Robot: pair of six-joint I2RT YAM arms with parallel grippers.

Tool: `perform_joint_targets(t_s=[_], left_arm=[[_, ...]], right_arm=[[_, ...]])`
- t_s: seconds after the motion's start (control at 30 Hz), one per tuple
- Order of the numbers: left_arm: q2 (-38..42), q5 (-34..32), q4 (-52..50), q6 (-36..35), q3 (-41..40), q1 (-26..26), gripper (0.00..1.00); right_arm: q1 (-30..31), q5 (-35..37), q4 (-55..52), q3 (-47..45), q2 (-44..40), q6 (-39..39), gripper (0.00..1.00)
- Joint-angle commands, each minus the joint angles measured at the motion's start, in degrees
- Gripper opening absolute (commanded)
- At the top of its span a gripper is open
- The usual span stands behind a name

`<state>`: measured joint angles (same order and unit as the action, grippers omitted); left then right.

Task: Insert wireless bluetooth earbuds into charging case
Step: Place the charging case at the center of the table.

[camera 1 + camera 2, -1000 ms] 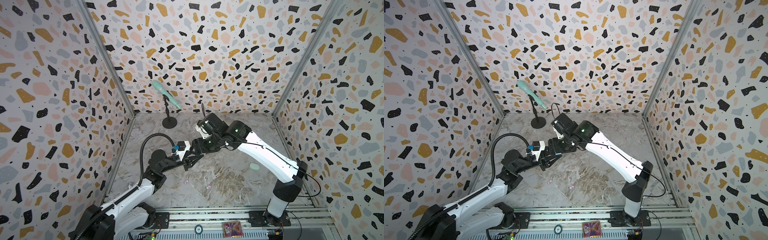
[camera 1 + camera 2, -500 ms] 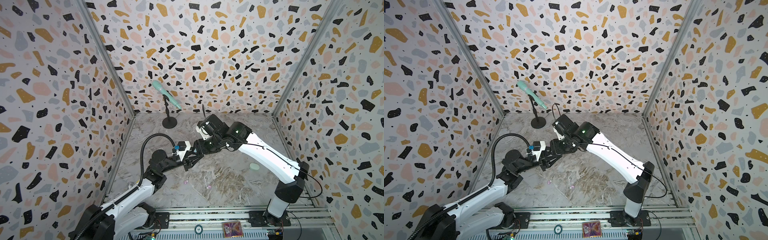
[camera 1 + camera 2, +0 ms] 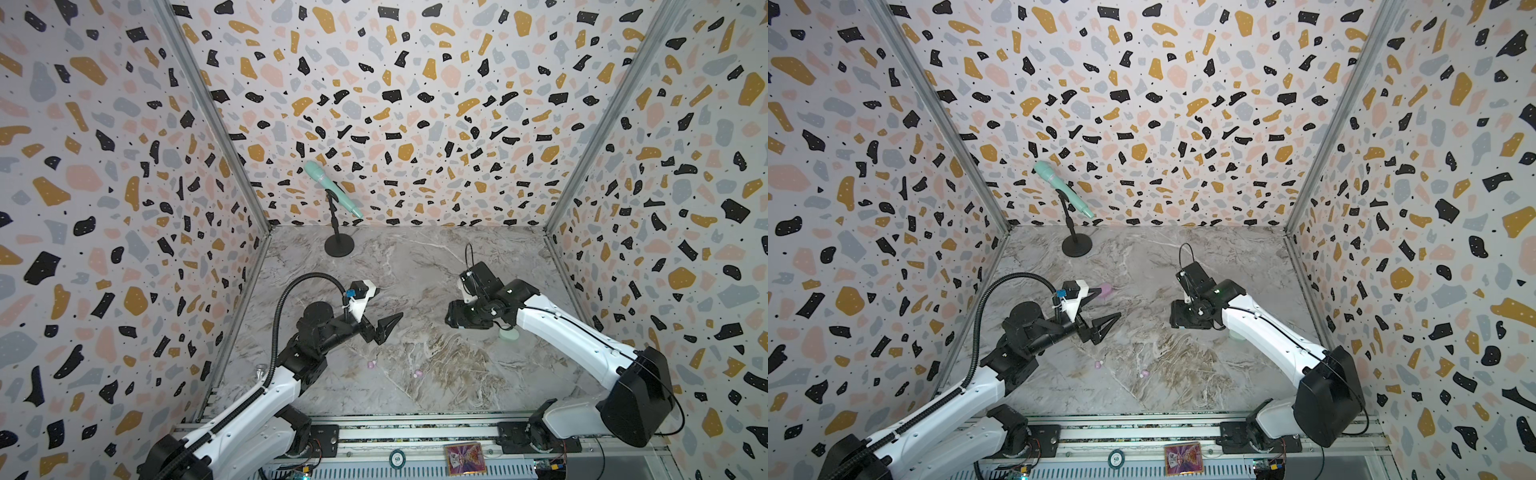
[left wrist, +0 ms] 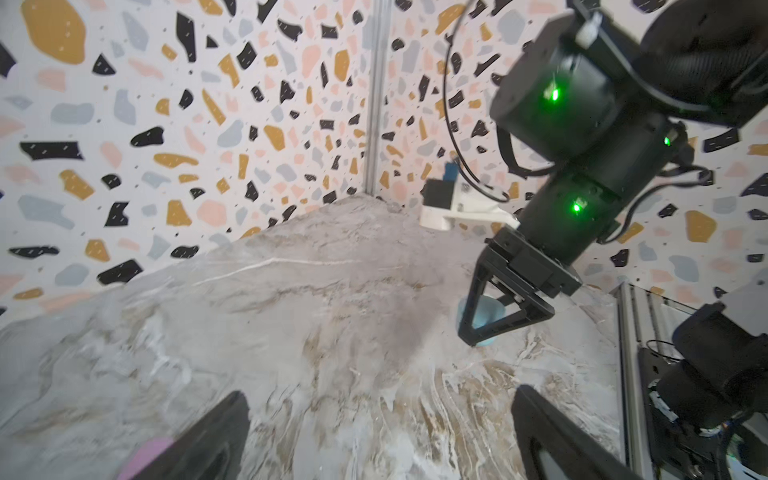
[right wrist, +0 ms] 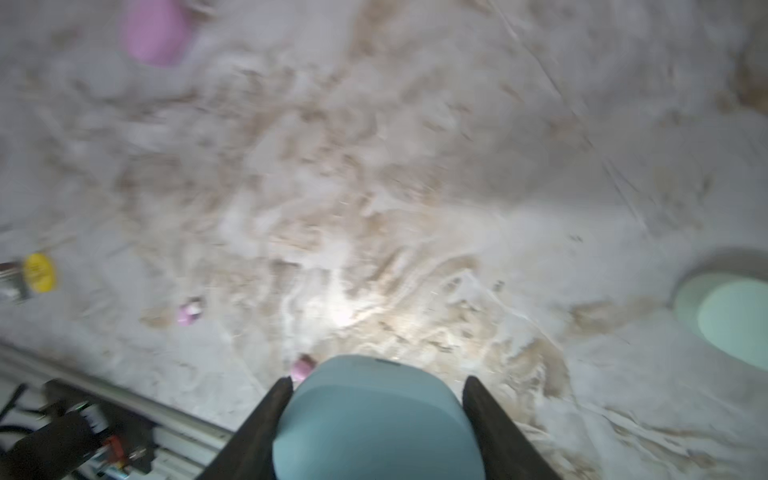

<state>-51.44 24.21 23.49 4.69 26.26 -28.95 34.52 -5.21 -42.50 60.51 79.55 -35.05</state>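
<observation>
- Terrazzo walls (image 3: 374, 83) box in a marble-look table (image 3: 415, 270). A mic (image 3: 330, 187) on a stand sits at the back.
- Two pink buds (image 3: 371, 364) (image 3: 417, 374) lie loose on the table towards the front, apart from each other and between the two arms. No blue or mint buds show in any view.
- The left claw (image 3: 390, 328) hangs over the table with its jaws spread wide and nothing between them. The nearer bud lies just in front of it.
- The right claw (image 5: 376, 380) is closed on the blue case (image 5: 374, 419), one finger on each side. Whether the lid is up I cannot tell.
- The pink case (image 3: 1106, 289) peeks out behind the left wrist camera. The mint case (image 3: 509, 334) lies by the right arm, partly hidden under it.
- The buds are likely very light, hard and smooth. Being rounded, one could roll at a nudge or squirt out of a pinch.
- The best hold is probably from straight above, fingertips only, across the widest part of the body. The jaws should be narrowed first and closed gently.
- By colour they probably belong in the pink case, not the blue one now held.
</observation>
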Motion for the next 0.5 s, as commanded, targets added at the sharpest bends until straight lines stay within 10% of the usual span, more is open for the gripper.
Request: perform_joint_targets(t_s=[0.0,0.47], left_arm=[[1.45,-6.23,-4.14,0.01,0.22,0.03,1.00],[1.49,-9.26,-3.98,1.54,-0.07,0.03,1.00]], right_arm=[[-1.80,2.99,8.19,-5.39,-1.25,2.32,0.54],[-2.62,6.92,20.48,-18.34,1.97,1.41,0.55]])
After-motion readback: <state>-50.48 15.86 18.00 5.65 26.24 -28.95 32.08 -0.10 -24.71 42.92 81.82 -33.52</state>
